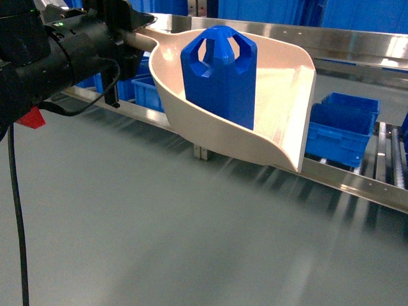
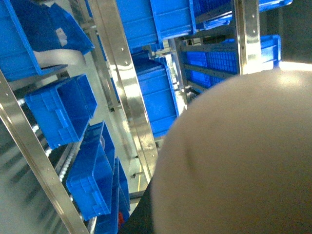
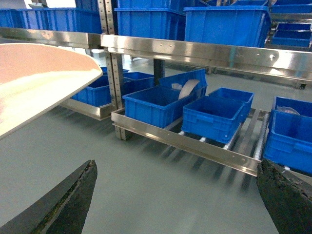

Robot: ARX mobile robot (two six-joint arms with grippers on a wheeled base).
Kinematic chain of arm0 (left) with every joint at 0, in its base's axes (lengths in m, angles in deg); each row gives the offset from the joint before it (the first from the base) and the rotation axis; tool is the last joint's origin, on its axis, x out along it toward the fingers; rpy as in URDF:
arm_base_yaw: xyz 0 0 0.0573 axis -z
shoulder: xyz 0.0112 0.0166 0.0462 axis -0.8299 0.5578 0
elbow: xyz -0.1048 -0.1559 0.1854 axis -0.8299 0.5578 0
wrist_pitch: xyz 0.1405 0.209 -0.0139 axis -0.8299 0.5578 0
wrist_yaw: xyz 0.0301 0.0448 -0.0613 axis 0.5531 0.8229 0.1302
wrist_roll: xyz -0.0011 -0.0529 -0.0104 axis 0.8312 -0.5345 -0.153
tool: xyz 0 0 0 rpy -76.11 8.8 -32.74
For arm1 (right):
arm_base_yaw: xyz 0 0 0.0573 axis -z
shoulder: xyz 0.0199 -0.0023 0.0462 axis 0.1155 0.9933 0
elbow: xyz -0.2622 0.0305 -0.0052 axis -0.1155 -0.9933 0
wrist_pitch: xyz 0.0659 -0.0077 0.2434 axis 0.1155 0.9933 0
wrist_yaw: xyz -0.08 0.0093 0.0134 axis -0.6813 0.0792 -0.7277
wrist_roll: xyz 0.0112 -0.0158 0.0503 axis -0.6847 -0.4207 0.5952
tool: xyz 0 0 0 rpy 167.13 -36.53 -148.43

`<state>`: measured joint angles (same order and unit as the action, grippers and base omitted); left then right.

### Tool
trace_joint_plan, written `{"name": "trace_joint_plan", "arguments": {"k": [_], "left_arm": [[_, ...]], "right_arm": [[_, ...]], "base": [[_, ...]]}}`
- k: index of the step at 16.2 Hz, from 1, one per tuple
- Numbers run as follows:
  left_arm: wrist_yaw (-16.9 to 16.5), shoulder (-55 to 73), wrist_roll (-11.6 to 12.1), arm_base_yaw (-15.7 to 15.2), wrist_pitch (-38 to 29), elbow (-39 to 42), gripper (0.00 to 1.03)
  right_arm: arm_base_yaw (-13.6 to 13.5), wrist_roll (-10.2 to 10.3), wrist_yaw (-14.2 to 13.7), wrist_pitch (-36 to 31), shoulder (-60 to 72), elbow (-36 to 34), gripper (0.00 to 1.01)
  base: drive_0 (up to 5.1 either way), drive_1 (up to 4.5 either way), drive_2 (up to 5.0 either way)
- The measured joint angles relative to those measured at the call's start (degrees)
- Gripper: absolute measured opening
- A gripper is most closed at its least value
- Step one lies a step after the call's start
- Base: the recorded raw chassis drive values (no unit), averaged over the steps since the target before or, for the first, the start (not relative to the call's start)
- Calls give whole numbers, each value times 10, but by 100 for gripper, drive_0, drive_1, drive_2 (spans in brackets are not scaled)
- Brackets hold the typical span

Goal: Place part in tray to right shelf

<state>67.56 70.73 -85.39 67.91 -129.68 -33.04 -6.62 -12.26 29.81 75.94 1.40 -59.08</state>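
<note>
The pale beige tray [image 1: 280,95] hangs in the air at the top middle of the head view. My left gripper [image 1: 126,39] is shut on its handle at the upper left. The bright-blue part [image 1: 220,73] stands upright inside the tray, against its back wall. In the left wrist view the tray's blurred underside [image 2: 239,156] hides the jaws. My right gripper [image 3: 178,195] is open over the grey floor and holds nothing; the tray's lip [image 3: 44,83] shows at its upper left. The right shelf's low steel front rail [image 1: 357,183] [image 3: 204,148] lies beyond the tray.
Blue crates [image 1: 341,131] [image 3: 214,117] sit on the low rack's rollers, one holding a tape roll [image 3: 187,88]. A higher steel rail [image 3: 195,51] carries more crates. A black cable [image 1: 16,210] hangs at the left. Grey floor [image 1: 191,242] spreads in front.
</note>
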Motion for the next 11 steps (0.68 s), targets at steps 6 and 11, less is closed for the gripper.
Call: {"name": "trace_joint_plan", "arguments": {"k": [6, 11], "left_arm": [[0, 0, 0, 0, 0, 0, 13], [0, 0, 0, 0, 1, 0, 12]], "right_arm": [[0, 0, 0, 0, 0, 0, 98], [0, 0, 0, 0, 0, 0, 98]], "base": [[-162, -162, -162], [-163, -163, -163]]}}
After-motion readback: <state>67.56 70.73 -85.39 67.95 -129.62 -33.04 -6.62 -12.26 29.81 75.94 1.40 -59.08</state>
